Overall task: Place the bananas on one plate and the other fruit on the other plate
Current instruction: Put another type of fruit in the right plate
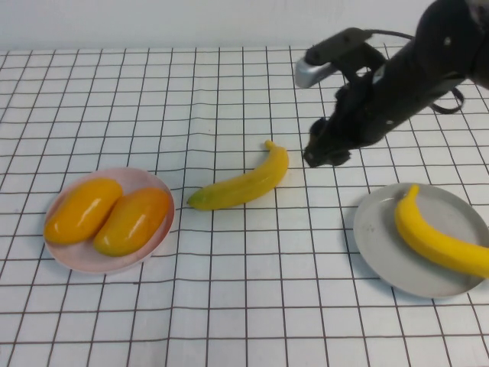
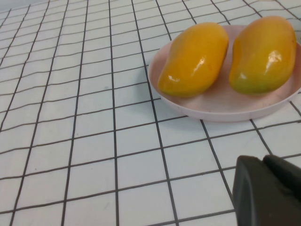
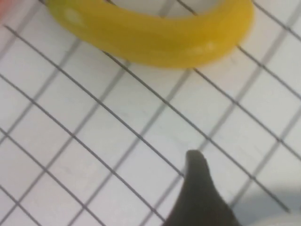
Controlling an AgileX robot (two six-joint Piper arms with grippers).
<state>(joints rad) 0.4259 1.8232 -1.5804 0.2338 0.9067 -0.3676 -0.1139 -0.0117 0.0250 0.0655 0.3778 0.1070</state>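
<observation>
Loose banana, mid-table: bring your released right gripper over its middle, straddling crosswise. Left gripper clenched, empty, beside pink plate.

The high view looked down across the checked tablecloth; both wrist views sat close above it.

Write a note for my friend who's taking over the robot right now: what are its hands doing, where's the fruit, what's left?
Right gripper: empty, hanging just right of the loose banana on the table.
Left gripper: shut, empty, parked near the pink plate.
Done: both mangoes sit on the pink plate; one banana lies on the grey plate.
Left: move the loose banana onto the grey plate.
</observation>
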